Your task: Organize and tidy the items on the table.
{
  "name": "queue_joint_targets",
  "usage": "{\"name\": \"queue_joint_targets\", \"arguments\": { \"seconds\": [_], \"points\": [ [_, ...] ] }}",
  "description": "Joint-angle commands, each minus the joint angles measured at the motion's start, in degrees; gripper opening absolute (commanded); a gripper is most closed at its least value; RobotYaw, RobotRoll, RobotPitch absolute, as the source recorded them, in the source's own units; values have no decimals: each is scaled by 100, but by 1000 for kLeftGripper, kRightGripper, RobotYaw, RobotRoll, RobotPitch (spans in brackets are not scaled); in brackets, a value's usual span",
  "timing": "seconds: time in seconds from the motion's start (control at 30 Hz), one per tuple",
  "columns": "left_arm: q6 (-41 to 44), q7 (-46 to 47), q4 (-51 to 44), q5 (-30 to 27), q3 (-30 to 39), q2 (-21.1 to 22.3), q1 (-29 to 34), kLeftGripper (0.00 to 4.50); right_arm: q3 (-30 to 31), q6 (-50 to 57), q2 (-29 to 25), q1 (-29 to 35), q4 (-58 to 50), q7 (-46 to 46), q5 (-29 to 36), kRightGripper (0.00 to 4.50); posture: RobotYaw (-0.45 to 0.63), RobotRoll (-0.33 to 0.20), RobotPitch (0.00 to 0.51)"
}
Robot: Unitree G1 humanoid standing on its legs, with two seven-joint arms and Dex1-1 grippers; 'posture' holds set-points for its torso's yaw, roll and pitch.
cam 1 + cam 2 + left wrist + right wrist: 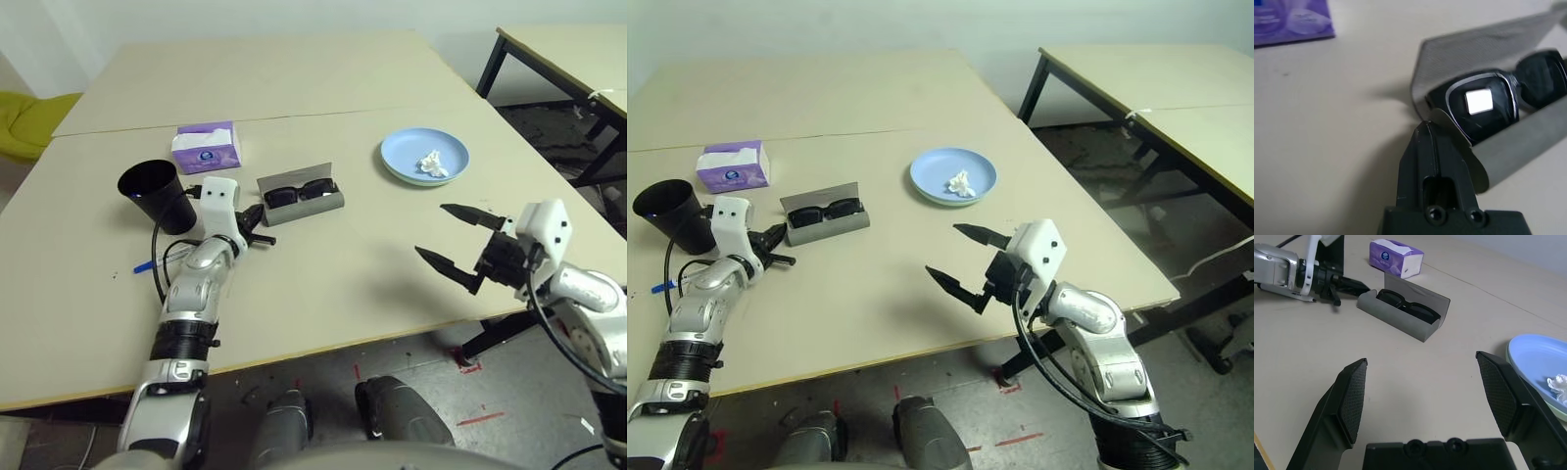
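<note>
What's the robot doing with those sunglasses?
The robot is tidying the table. The black sunglasses already lie inside the open grey glasses case. The left gripper is shut, with its tip at the end of the case. The right gripper is wide open above a bare part of the table, holding nothing. A crumpled white tissue sits on the light blue plate.
</note>
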Motion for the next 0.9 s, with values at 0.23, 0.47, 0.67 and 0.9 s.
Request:
{"name": "queue_joint_targets", "arguments": {
  "seconds": [0.23, 0.47, 0.67, 0.9],
  "points": [
    [-411, 437, 620, 88, 205, -54, -433, 9, 39, -89, -54, 70, 8, -5, -81, 4500, -242, 0, 80],
    [-865, 501, 1523, 172, 153, -102, -952, 9, -19, -63, -135, 101, -90, -25, -58, 4500, -267, 0, 72],
    [-1194, 526, 2070, 237, 201, -41, -1184, 9, -125, -29, -236, 226, -233, -91, -23, 4500, -281, 0, 69],
    [-1403, 522, 2454, 237, 193, -26, -1338, 9, -123, -15, -299, 267, -311, -94, -45, 4500, -286, 0, 66]
  ]
}}
